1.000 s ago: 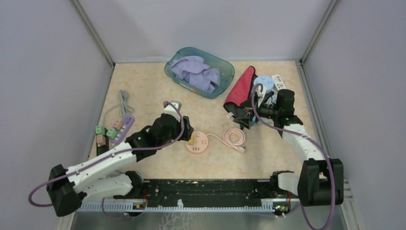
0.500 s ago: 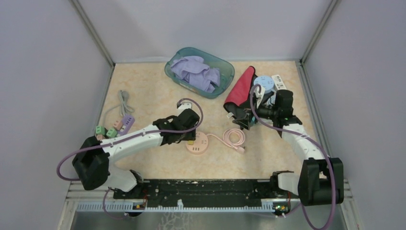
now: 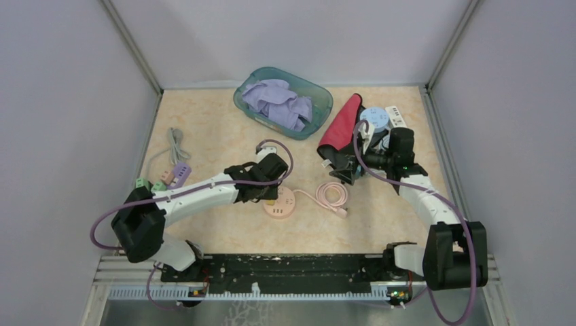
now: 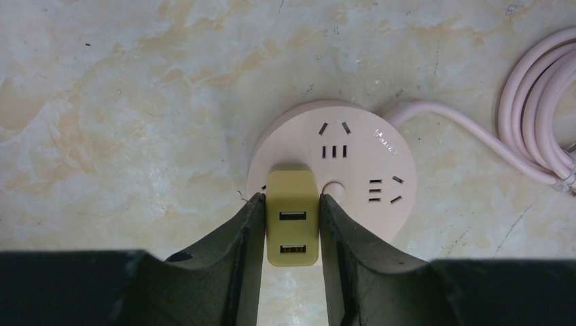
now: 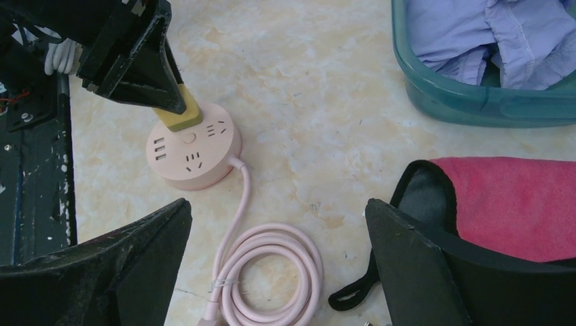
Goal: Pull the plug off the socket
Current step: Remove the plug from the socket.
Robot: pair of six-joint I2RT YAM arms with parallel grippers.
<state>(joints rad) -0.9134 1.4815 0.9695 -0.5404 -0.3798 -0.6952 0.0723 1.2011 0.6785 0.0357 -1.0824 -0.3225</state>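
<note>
A round pink socket (image 3: 280,204) lies on the table's middle, with a yellow plug (image 4: 292,217) with two USB ports standing in its near-left outlet. My left gripper (image 4: 292,200) is shut on the yellow plug, one finger pressed on each side; the plug still sits in the socket (image 4: 339,156). In the right wrist view the left fingers cover the plug's top (image 5: 178,117) above the socket (image 5: 193,153). My right gripper (image 5: 277,207) is open and empty, hovering above the socket's coiled pink cable (image 5: 268,272), right of the socket.
A teal basin (image 3: 319,112) of lilac cloth stands at the back. A red and black cloth (image 3: 342,122), a blue round socket (image 3: 374,117) and a white strip (image 3: 395,115) lie by the right arm. A purple strip (image 3: 179,173) and small cubes (image 3: 142,183) lie at left.
My left gripper has come down onto the yellow plug and gripped it. The right arm has barely moved.
</note>
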